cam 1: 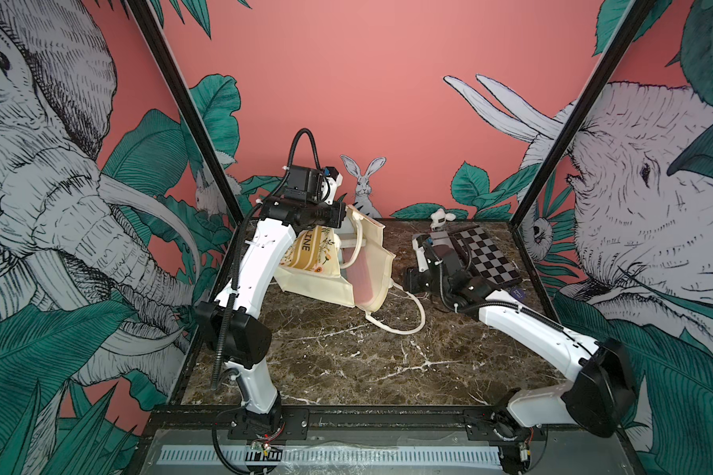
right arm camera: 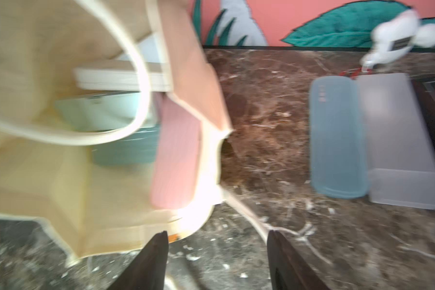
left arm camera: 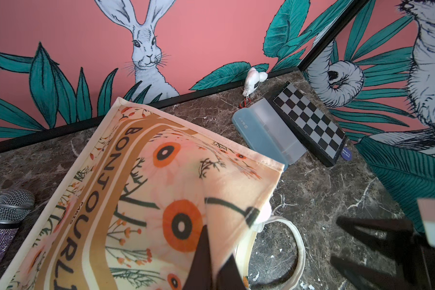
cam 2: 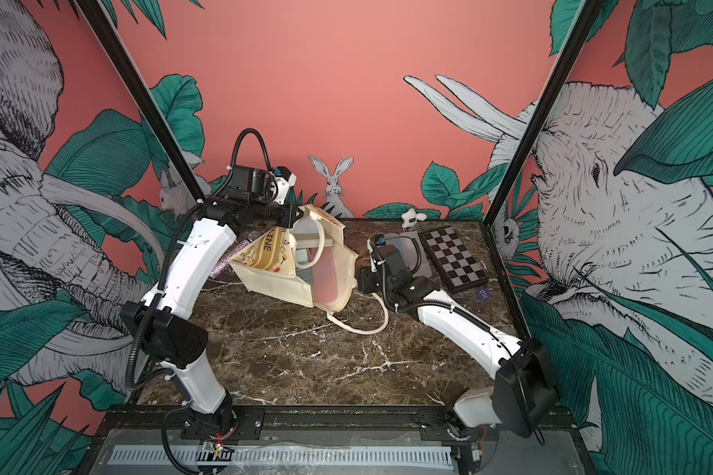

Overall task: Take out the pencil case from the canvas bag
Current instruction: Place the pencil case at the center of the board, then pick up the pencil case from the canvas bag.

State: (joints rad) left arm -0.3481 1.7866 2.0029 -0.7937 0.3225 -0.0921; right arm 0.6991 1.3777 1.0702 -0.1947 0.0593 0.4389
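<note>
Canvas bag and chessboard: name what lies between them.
Between canvas bag and chessboard: a blue case and a frosted box, side by side, in the left wrist view.

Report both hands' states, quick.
Left hand: closed, pinching the canvas bag.
Right hand: open, holding nothing.
</note>
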